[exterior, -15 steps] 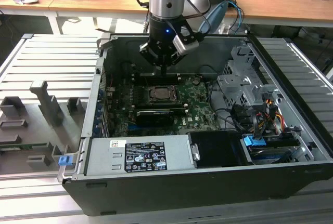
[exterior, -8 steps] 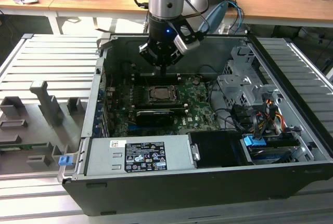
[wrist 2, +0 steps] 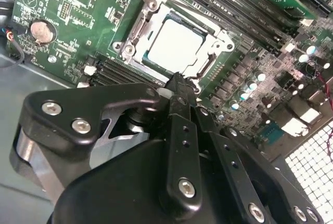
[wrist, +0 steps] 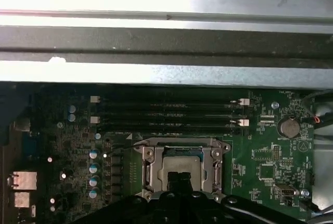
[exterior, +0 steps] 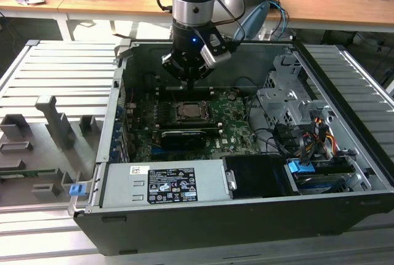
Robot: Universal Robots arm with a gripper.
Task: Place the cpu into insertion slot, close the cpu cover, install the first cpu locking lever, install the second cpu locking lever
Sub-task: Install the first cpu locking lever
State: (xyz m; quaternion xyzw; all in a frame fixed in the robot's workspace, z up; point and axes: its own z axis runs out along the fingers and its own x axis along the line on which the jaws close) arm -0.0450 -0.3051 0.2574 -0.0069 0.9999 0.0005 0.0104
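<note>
1 cpu, 1 cover, 1 mobo

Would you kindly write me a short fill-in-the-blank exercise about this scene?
1. The cpu sits ____ the insertion slot.
2. The cpu cover is ____, framing the chip.
3. The gripper hangs over the motherboard, which is ____ in colour.
Missing words: inside; closed; green.

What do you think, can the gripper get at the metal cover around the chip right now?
Probably yes. The gripper hangs close over one edge of the cover, and nothing lies between them inside the open case.
</note>
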